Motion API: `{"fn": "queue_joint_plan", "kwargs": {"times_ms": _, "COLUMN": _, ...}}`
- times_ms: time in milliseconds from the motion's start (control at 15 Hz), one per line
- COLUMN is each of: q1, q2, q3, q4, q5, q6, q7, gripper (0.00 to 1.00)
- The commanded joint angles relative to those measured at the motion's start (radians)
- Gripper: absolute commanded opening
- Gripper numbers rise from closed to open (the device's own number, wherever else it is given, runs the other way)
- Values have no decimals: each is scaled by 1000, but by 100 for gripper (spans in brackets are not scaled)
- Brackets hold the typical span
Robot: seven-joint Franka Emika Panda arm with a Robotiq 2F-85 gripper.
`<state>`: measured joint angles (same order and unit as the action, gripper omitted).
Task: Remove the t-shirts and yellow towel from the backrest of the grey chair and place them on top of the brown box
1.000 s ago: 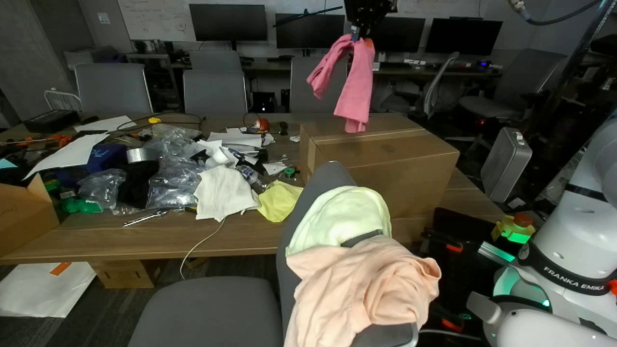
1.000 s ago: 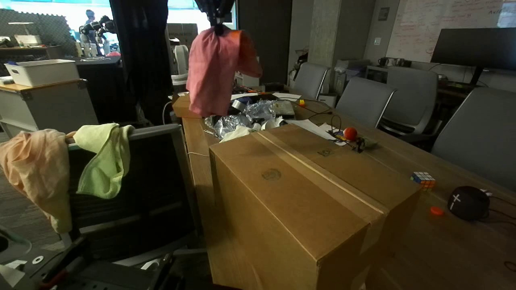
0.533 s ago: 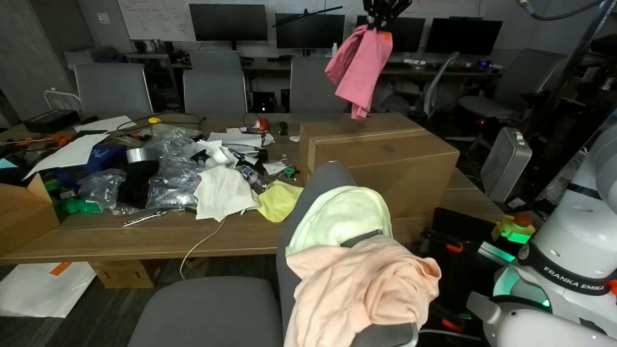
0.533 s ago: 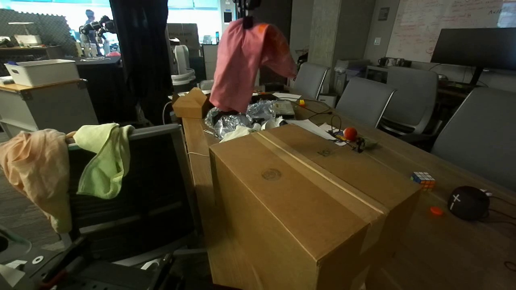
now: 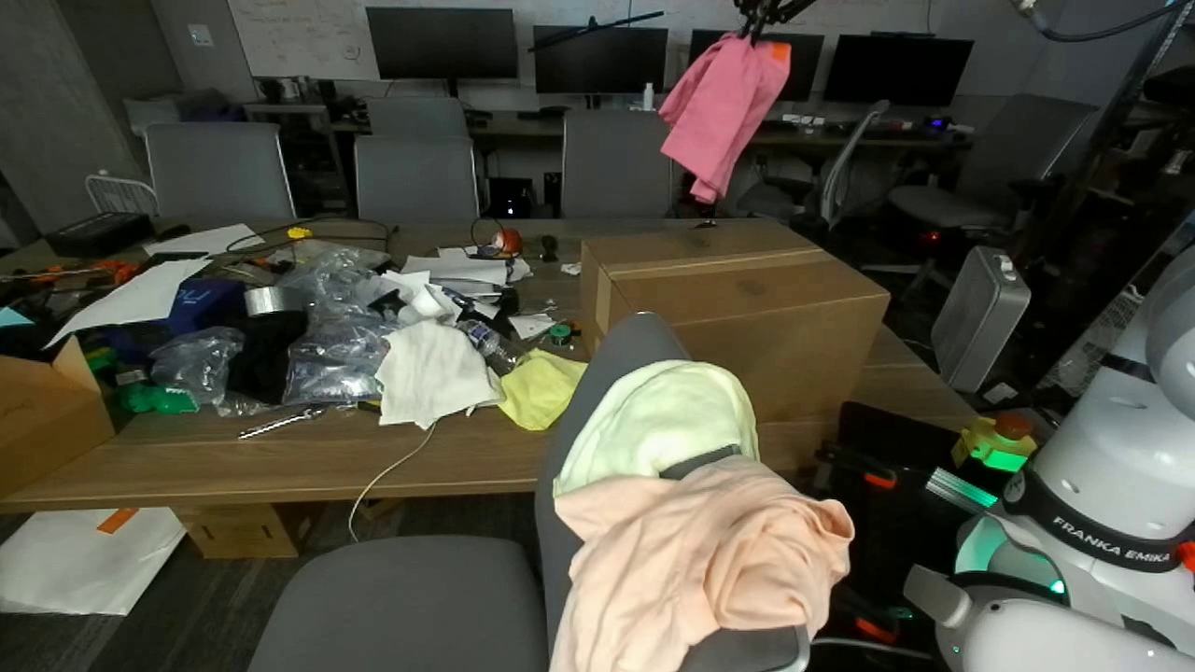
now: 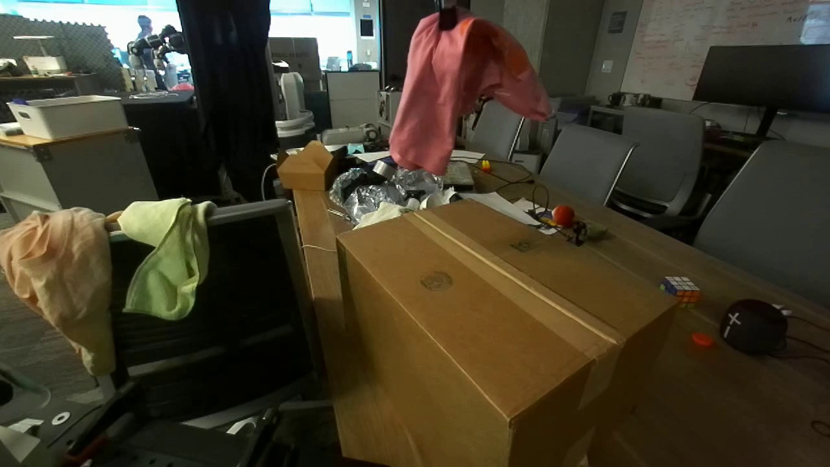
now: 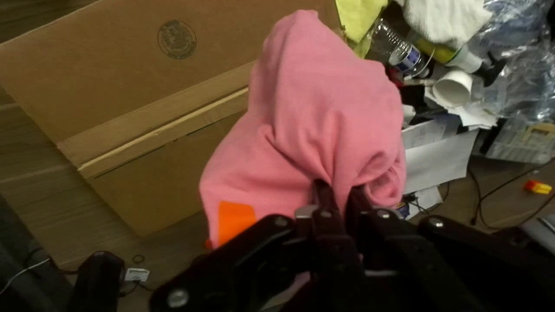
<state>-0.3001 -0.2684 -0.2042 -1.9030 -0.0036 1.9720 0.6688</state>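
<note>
My gripper (image 7: pixel 339 189) is shut on the hot pink t-shirt (image 7: pixel 321 95), whose bunched cloth comes up between the fingers. In both exterior views this shirt (image 5: pixel 724 117) dangles in the air, higher than the brown box (image 6: pixel 467 337). The wrist view has the box top (image 7: pixel 130 73) below and to the left of the shirt. Over the backrest of the grey chair (image 5: pixel 597 401) lie the pale yellow towel (image 5: pixel 663 420) and, beside it, the peach t-shirt (image 5: pixel 700 560). Both the towel (image 6: pixel 165 259) and the peach shirt (image 6: pixel 58 272) hang down behind the backrest.
Clutter covers the table left of the box: plastic bags (image 5: pixel 341 345), a white cloth (image 5: pixel 434 373), a brighter yellow rag (image 5: pixel 541 387) and an open small carton (image 6: pixel 306 167). A puzzle cube (image 6: pixel 681 290) and black speaker (image 6: pixel 754 326) sit beyond the box.
Holding the pink t-shirt, my gripper has moved to the right and upward in both exterior views. The towel, peach shirt, chair and box stay where they were.
</note>
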Motion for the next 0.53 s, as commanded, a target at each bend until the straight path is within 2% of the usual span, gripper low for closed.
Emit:
{"fn": "queue_joint_plan", "kwargs": {"times_ms": 0, "q1": -19, "q2": 15, "q3": 52, "q4": 50, "q5": -130, "q6": 0, "q7": 170, "gripper": 4}}
{"fn": "queue_joint_plan", "kwargs": {"times_ms": 133, "q1": -17, "q2": 18, "q3": 69, "q4": 57, "q5": -205, "q6": -12, "q7": 250, "gripper": 4}}
{"fn": "queue_joint_plan", "kwargs": {"times_ms": 200, "q1": -14, "q2": 25, "q3": 74, "q4": 61, "q5": -234, "q6": -18, "q7": 283, "gripper": 10}}
{"fn": "queue_joint_plan", "kwargs": {"times_ms": 267, "q1": -10, "q2": 28, "q3": 78, "q4": 63, "q5": -256, "q6": -26, "q7": 304, "gripper": 36}}
{"fn": "queue_joint_plan", "kwargs": {"times_ms": 333, "q1": -5, "q2": 30, "q3": 80, "q4": 62, "q5": -272, "q6": -32, "q7": 319, "gripper": 38}}
{"fn": "queue_joint_plan", "kwargs": {"times_ms": 467, "q1": 0, "q2": 36, "q3": 81, "q4": 61, "q5": -292, "q6": -44, "q7": 334, "gripper": 53}}
